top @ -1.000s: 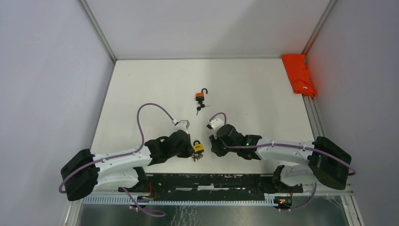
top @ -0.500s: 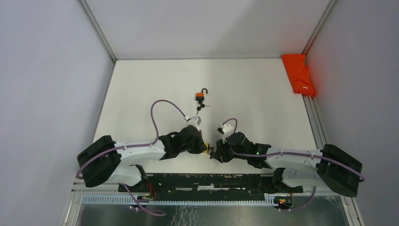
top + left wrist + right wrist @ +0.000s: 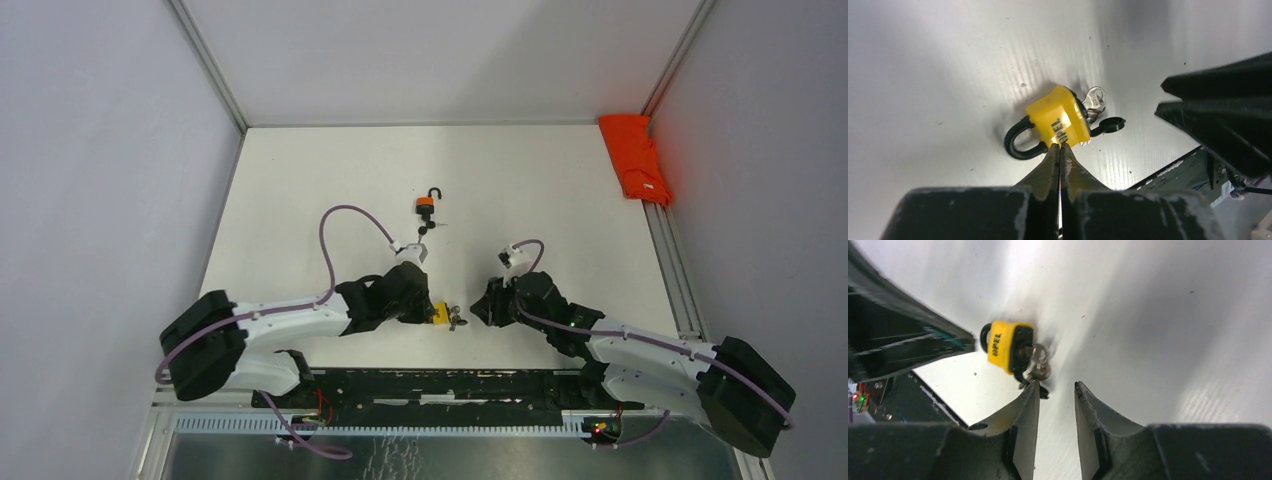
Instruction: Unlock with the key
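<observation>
Yellow padlock lay on the table, where we found the left hand pressed together at its body and the right hand apart just beside the key.

White table boxed in by pale grey walls

The matte white tabletop is evenly lit, with only soft shadows. Plain grey panels close it in on the left, far and right sides, with slanting aluminium posts at the far corners. An orange cloth lies crumpled at the far right edge. A black rail runs along the near edge, with a slotted metal strip nearer still.
</observation>
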Robot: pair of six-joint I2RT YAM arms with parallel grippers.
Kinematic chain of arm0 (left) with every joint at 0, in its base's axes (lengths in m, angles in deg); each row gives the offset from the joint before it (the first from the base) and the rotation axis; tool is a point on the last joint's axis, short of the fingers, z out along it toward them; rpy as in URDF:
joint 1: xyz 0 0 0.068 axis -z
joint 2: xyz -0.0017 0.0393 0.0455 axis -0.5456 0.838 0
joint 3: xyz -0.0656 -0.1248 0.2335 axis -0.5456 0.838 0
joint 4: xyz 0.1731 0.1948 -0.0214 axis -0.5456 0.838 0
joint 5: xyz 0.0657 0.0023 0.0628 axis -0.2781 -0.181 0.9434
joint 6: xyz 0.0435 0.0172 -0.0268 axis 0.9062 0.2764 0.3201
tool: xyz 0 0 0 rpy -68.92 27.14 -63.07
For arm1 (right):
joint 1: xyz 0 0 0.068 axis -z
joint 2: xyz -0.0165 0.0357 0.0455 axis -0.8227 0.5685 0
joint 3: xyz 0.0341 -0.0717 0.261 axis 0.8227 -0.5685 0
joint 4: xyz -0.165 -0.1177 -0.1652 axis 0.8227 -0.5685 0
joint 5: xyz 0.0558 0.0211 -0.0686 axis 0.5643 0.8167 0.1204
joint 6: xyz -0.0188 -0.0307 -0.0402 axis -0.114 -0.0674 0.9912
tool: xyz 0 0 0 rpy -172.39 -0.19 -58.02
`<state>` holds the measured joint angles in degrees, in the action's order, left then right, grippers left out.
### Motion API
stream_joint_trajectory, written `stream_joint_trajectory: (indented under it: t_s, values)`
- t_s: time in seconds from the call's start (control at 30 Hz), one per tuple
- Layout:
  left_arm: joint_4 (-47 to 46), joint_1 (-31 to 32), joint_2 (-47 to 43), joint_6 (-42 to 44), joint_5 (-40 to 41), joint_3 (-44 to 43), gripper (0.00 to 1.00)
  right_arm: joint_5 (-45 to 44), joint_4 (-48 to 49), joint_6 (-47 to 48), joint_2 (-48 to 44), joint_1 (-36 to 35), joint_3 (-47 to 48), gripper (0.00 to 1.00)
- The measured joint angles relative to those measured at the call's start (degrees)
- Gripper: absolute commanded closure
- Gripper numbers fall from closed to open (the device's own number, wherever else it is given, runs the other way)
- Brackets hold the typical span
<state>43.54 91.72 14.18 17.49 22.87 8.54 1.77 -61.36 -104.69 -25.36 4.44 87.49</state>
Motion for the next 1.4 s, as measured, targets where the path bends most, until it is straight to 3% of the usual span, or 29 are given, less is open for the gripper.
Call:
stream_joint_trajectory:
  t_s: [0.3, 0.53, 0.93, 1.2, 1.4]
  values:
    - [10.43, -0.02, -7.37, -0.22, 6.43, -1.99, 0.98, 10.03, 10.80, 0.33, 8.90, 6.27, -3.39, 0.67]
    - [9.25, 0.00, -5.95, -1.09, 6.49, 1.75, 0.98, 15.43, 18.47, -1.01, 11.52, 6.80, -6.45, 0.67]
    - [5.88, 0.00, -7.34, -1.07, 3.87, 1.90, 0.98, 8.96, 3.48, 14.36, 9.81, 6.84, 3.82, 0.64]
    - [3.67, 0.00, 2.19, -1.03, 2.01, 0.15, 0.98, 7.28, -5.46, 21.18, 10.95, 5.68, 8.48, 0.64]
    - [1.77, -0.02, 4.68, -0.98, 1.46, 0.09, 0.98, 2.78, -9.81, 25.90, 11.98, 0.48, 13.09, 0.68]
